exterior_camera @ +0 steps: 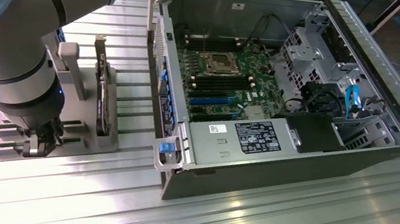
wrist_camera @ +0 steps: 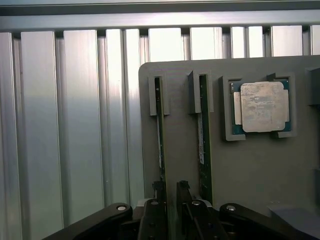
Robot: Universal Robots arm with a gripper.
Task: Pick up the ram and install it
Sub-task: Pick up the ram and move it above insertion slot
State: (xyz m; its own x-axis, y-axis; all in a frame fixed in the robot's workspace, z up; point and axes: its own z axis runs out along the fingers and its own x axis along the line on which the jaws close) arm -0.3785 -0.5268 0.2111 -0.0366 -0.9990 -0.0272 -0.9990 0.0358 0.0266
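Fingers [wrist_camera: 154, 210] set narrow, with a slim gap between them and nothing in that gap. Gripper [wrist_camera: 171, 200] is low over the grey holder [wrist_camera: 180, 125] on the slatted table [wrist_camera: 75, 125]. The ram [wrist_camera: 160, 135] stands on edge in its slot, its near end lined up under one finger; I cannot tell if they touch. A second stick [wrist_camera: 202, 140] sits in the next slot, with the processor chip [wrist_camera: 262, 106] beyond it. In the exterior view, the open computer case [exterior_camera: 263, 97] lies to the right of the holder.

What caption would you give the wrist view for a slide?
Gripper near a grey holder with two ram sticks standing on edge beside a processor chip.
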